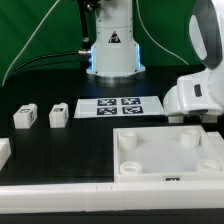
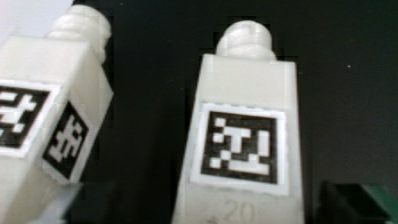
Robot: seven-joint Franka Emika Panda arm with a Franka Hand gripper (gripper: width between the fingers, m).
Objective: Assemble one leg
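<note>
tagged white square-section leg (image 2: 244,120) (rounded peg tip) beside its twin (image 2: 54,110); gripper (image 1: 196,100) open, whether closing unclear

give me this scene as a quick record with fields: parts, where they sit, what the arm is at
legs, exterior view: first leg and second leg, apart, on the black table at that view's left
legs, wrist view: tagged leg beside neighbour leg, tags up, gap between; same pair or not, cannot tell
square panel: flat at the exterior view's right, no leg fitted
marker board: mid-table
arm: just beyond the panel's far right corner
gripper: fingers open; closing or not, unclear
</note>
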